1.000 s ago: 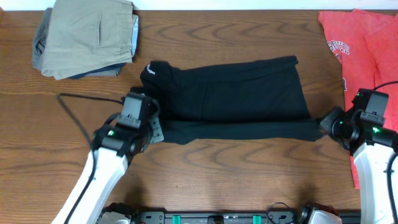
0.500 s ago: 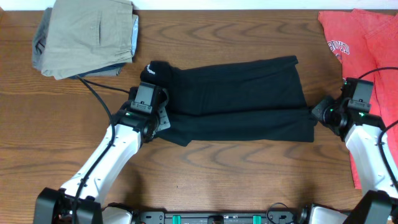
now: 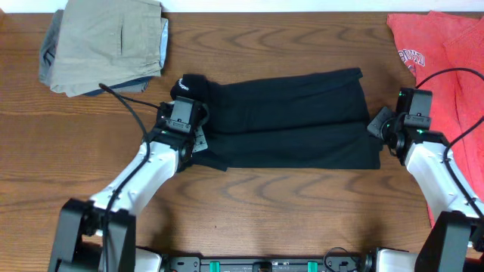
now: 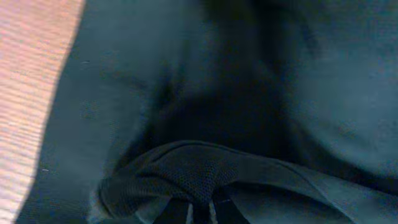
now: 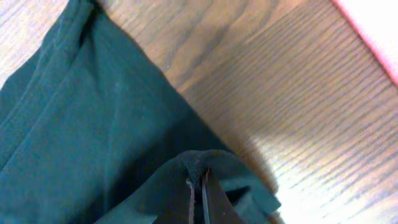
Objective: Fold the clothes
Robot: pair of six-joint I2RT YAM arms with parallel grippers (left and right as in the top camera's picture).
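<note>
Clamping thin bites on both ends: your left gripper (image 4: 200, 210) is pinching a bunched ridge of the black shirt (image 3: 287, 121) at the collar end, your right gripper (image 5: 198, 188) is nipping a corner tip at the other end. Shirt is lying as a long band in the middle of the table (image 3: 265, 204), trousers (image 3: 106, 41) sitting well apart, red T-shirt (image 3: 442, 53) lying off to the right. Right bite is looking shallow, so an uneven pull is likely slipping it out, dropping that end crooked. Left may be holding just the top layer, so lifting is risking opening the fold
</note>
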